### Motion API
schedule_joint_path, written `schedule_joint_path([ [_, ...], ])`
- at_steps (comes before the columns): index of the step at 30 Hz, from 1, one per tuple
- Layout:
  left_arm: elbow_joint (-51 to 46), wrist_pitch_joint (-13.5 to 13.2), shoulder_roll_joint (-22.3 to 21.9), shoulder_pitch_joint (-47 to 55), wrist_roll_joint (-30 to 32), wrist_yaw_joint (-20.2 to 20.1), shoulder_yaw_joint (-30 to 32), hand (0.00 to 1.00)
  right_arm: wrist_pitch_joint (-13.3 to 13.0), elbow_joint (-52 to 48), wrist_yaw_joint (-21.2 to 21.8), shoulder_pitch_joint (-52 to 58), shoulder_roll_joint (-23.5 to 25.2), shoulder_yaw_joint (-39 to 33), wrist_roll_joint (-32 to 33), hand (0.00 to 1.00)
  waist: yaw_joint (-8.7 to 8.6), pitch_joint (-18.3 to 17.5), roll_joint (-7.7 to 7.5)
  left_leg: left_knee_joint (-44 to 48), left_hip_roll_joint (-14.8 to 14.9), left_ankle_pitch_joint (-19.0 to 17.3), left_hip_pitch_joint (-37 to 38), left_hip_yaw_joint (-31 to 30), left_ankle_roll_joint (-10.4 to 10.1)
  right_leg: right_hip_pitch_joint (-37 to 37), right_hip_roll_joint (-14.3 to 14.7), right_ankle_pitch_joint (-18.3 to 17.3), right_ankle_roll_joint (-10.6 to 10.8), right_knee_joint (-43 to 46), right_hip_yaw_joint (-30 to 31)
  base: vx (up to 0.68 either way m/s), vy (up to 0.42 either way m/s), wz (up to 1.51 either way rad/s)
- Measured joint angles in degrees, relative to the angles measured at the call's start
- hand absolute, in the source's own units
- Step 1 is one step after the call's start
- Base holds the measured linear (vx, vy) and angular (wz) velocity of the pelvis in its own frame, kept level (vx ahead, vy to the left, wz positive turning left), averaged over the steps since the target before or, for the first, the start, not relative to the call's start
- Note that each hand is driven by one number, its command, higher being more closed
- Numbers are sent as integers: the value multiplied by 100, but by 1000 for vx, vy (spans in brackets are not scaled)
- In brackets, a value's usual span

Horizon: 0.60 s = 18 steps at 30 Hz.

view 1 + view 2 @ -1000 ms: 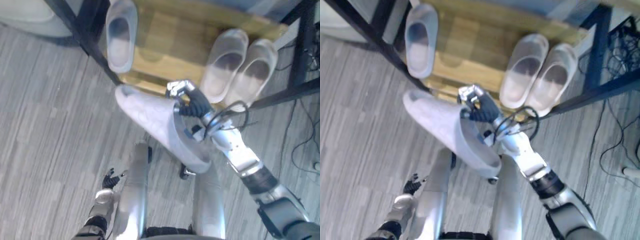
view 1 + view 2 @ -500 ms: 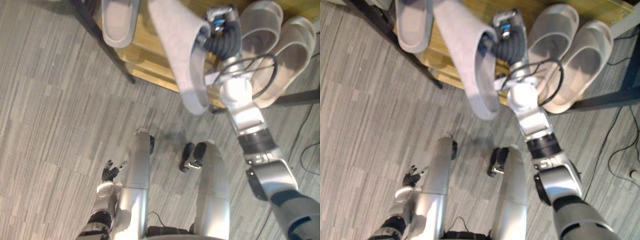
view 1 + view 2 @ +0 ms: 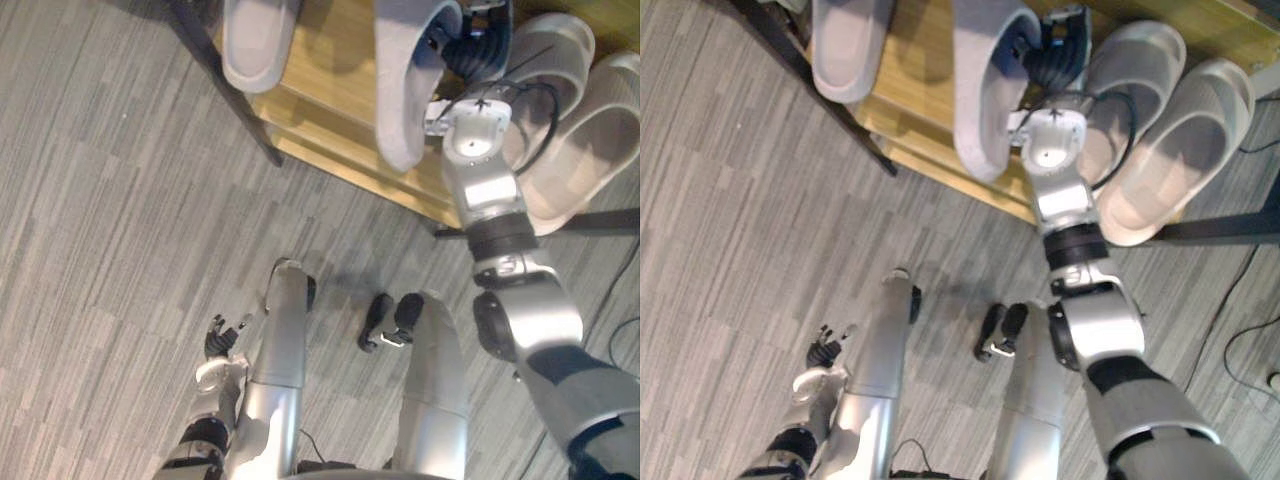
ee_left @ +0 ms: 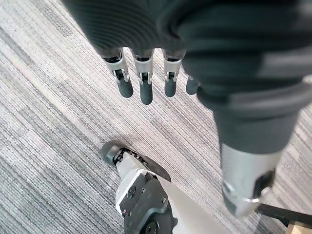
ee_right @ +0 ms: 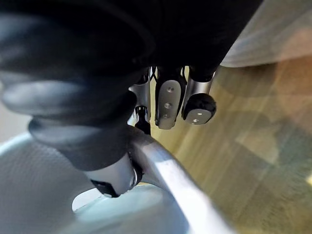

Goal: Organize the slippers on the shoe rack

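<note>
Moved: slipper (image 3: 405, 90) now over the rack (image 3: 325, 100), beside 3 shelved slippers (image 3: 555, 75); my right robot hand (image 3: 1060, 45) pinches its rim. Left robot hand (image 3: 222, 345): low above floor (image 3: 120, 200), fingers straight, apart.

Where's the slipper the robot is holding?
In the eye views, the grey slipper is in the right hand, over the shoe rack's wooden shelf, between a single slipper on the left and a pair of slippers on the right.

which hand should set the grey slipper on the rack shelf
Right. The right hand pinches the rim of the grey slipper over the wooden shelf; the left hand hangs open, low over the carpet.
</note>
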Motion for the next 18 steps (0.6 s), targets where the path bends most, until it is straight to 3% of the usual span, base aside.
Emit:
schedule_joint_path([
  [1, 0, -1, -7, -4, -39, 66, 1, 0, 3, 134, -54, -103, -1, -22, 3, 0, 13, -2, 1, -3, -4, 6, -10, -22, -11, 0, -16, -9, -24, 19, -26, 3, -35, 13],
  [18, 341, -46, -25, -124, -37, 184, 29, 0, -25, 323, -296, -264, 191, -193, 447, 0, 62, -261, -1, -252, 41, 111, 6, -45, -174, -38, -27, -24, -82, -81, -104, 1, -8, 2],
])
